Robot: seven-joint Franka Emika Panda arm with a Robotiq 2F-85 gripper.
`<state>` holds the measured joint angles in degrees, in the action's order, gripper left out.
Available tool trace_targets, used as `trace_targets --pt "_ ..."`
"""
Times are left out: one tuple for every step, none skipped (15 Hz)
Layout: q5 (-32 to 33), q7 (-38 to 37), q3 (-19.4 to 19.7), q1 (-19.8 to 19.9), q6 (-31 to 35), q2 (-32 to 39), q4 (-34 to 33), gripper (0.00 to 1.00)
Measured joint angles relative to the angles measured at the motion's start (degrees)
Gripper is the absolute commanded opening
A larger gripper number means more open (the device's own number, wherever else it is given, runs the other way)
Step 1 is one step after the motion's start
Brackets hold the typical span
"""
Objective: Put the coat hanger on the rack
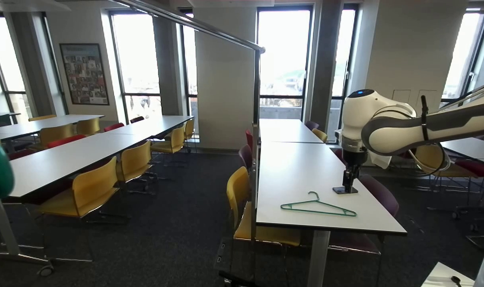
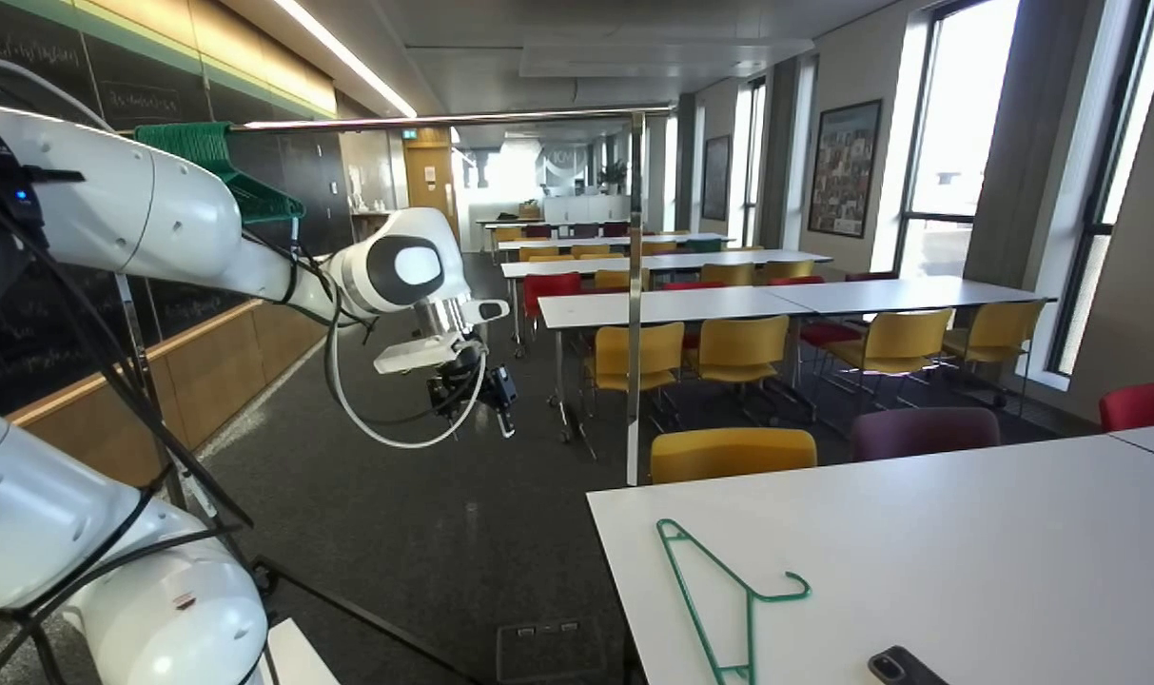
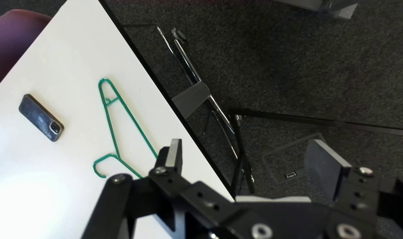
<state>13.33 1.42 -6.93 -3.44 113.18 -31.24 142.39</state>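
The green coat hanger (image 1: 317, 199) lies flat on the white table (image 1: 293, 171) near its end. It also shows in an exterior view (image 2: 751, 597) and in the wrist view (image 3: 118, 156), where its near corner is hidden behind a finger. My gripper (image 3: 246, 156) is open, with nothing between its fingers. It is high beside the table end, with floor below the jaws, apart from the hanger; it shows in both exterior views (image 1: 348, 187) (image 2: 482, 419). The rack (image 2: 500, 118) is a long metal bar overhead, also in an exterior view (image 1: 210, 28).
A dark phone (image 3: 40, 118) lies on the table beside the hanger. The rack's upright post (image 2: 634, 285) stands near the table end. Several green hangers (image 2: 196, 147) hang on the rack near the arm. Yellow chairs (image 1: 238, 191) stand along the table.
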Motion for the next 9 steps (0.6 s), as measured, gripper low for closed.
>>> trace_targets --pt "0.0 0.0 0.5 0.0 0.0 0.5 -0.1 1.0" --pt "0.0 0.0 1.2 0.2 0.1 1.2 -0.4 1.0" --pt "-0.1 0.2 2.2 0.5 0.3 2.2 -0.9 1.0" --pt "-0.3 0.3 3.4 0.7 0.7 3.4 -1.7 1.0" --pt "-0.4 0.5 4.9 0.8 1.3 4.9 -2.6 1.0" --pt "-0.7 1.0 6.2 1.1 2.2 6.5 -3.7 1.0" --pt "-1.0 2.2 7.4 1.3 3.0 8.2 -4.8 1.0" --pt "-1.1 4.1 8.6 1.4 3.7 10.0 -6.0 1.0" --pt "-1.1 6.7 9.5 1.5 4.1 11.7 -7.2 1.0"
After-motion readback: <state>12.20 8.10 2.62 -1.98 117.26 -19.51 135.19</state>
